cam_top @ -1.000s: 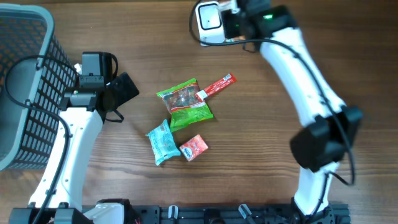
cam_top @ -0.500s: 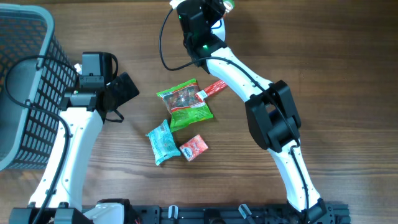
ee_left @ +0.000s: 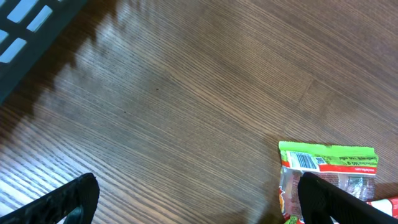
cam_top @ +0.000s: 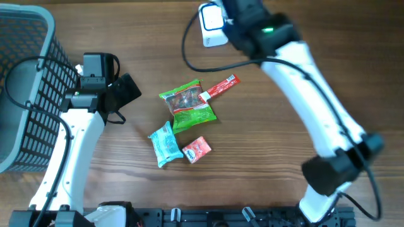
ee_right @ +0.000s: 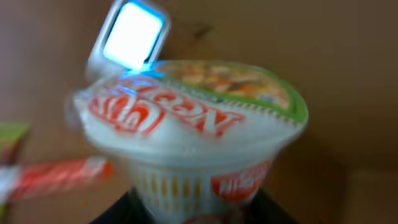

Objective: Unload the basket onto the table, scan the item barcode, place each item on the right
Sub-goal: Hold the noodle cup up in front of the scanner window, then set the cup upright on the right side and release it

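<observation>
At twelve o'clock on the table, my right claw (ee_right: 193, 211) is closed partway around the narrow base of the noodle cup (ee_right: 193, 124), with the scanner (ee_right: 127, 37) just beside it at eleven o'clock. The cup looks light, thin-walled and slick, so I judge that a gentle hold low on the stiffer base suits it.

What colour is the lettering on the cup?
Red, on a white cup; the right wrist view shows it best.

Bare wooden table (cam_top: 271, 145) lies open right of the central foil packets (cam_top: 187, 104). A dark mesh plastic basket (cam_top: 25, 82) walls the left edge; a white boxy scanner (cam_top: 213, 25) occupies the rear centre.
</observation>
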Action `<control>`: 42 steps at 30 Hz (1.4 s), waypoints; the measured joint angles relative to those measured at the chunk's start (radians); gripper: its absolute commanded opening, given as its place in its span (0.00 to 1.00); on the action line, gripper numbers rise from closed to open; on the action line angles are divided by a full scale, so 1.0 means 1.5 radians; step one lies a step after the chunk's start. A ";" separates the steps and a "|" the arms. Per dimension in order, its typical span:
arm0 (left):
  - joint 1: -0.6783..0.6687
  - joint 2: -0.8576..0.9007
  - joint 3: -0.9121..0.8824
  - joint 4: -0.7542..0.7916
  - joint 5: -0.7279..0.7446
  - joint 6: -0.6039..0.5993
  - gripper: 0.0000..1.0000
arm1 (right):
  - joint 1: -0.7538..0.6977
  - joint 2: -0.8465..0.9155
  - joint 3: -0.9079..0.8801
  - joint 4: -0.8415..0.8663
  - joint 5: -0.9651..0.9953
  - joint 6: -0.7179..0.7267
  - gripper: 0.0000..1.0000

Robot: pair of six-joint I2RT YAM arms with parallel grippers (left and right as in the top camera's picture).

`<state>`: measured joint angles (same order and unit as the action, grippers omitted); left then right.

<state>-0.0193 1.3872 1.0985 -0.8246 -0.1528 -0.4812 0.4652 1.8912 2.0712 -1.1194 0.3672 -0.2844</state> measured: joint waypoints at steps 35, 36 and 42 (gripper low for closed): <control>0.000 0.000 0.000 -0.001 0.000 0.000 1.00 | -0.359 0.016 -0.160 0.154 -0.330 0.193 1.00; 0.000 0.000 0.000 -0.001 0.000 0.000 1.00 | -0.359 0.016 -0.160 0.154 -0.330 0.193 1.00; 0.000 0.000 0.000 -0.001 0.000 0.000 1.00 | -0.359 0.016 -0.160 0.154 -0.330 0.193 1.00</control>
<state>-0.0193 1.3872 1.0985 -0.8261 -0.1528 -0.4812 -0.0727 1.9148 1.8313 -0.8886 -0.1272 0.0048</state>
